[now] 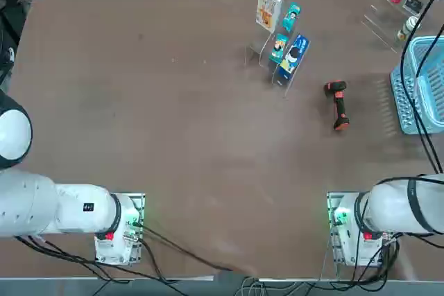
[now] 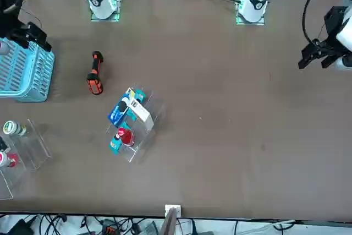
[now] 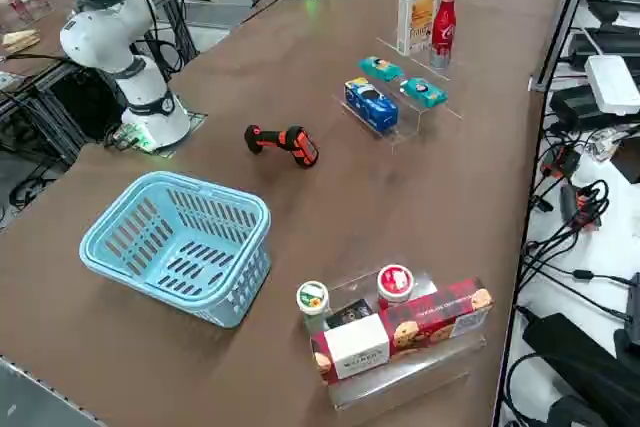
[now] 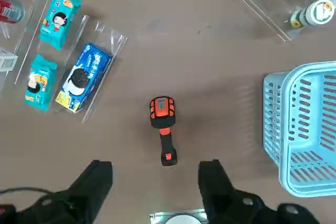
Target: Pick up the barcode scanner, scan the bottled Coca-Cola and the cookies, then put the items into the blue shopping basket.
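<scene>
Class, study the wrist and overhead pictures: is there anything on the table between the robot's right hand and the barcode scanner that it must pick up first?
Nothing visible. In the wrist view the open right hand hangs above the barcode scanner, which lies alone on bare table. The blue pack and the blue shopping basket sit off to either side of it.

Blue pack (image 4: 83,84) & 2 teal packs (image 4: 59,16) on clear stand; red cookie box (image 3: 405,330) by basket.
</scene>
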Robot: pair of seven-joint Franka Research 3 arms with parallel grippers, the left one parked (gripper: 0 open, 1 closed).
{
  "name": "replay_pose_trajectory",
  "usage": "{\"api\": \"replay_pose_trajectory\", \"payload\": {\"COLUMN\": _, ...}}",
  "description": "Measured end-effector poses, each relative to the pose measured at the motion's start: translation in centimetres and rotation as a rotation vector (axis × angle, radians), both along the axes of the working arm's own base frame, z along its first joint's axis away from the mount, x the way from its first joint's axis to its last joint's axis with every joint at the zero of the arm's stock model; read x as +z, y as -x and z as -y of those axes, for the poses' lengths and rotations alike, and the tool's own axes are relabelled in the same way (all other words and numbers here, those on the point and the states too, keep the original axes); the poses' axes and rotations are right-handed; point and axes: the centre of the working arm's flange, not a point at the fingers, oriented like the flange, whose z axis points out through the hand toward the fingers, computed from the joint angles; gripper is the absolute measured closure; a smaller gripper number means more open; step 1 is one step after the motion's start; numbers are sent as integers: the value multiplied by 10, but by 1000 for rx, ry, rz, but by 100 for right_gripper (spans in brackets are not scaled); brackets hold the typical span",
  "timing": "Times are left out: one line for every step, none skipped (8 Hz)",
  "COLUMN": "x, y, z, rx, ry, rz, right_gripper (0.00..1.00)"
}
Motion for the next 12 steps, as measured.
{"api": "replay_pose_trajectory", "payload": {"x": 0, "y": 0, "z": -1, "rx": 3, "ry": -1, "rz": 0, "right_gripper": 0}}
{"api": "replay_pose_trajectory", "payload": {"x": 0, "y": 0, "z": -3, "rx": 6, "ry": -3, "rz": 0, "right_gripper": 0}}
{"api": "replay_pose_trajectory", "payload": {"x": -3, "y": -1, "z": -5, "rx": 11, "ry": -5, "rz": -5, "right_gripper": 0}}
{"api": "replay_pose_trajectory", "payload": {"x": -11, "y": -4, "z": -10, "rx": 20, "ry": -7, "rz": -21, "right_gripper": 0}}
{"api": "replay_pose_trajectory", "payload": {"x": -31, "y": -9, "z": -18, "rx": 32, "ry": -7, "rz": -31, "right_gripper": 0}}
{"api": "replay_pose_trajectory", "payload": {"x": -62, "y": -14, "z": -23, "rx": 37, "ry": -7, "rz": -18, "right_gripper": 0}}
{"api": "replay_pose_trajectory", "payload": {"x": -104, "y": -11, "z": -23, "rx": 36, "ry": -7, "rz": 1, "right_gripper": 0}}
{"api": "replay_pose_trajectory", "payload": {"x": -146, "y": 2, "z": -20, "rx": 33, "ry": -8, "rz": 26, "right_gripper": 0}}
{"api": "replay_pose_trajectory", "payload": {"x": -181, "y": 24, "z": -17, "rx": 30, "ry": -7, "rz": 51, "right_gripper": 0}}
{"api": "replay_pose_trajectory", "payload": {"x": -210, "y": 49, "z": -14, "rx": 21, "ry": -6, "rz": 56, "right_gripper": 0}}
{"api": "replay_pose_trajectory", "payload": {"x": -232, "y": 70, "z": -12, "rx": 4, "ry": -4, "rz": 53, "right_gripper": 0}}
{"api": "replay_pose_trajectory", "payload": {"x": -254, "y": 89, "z": -11, "rx": -11, "ry": -3, "rz": 66, "right_gripper": 0}}
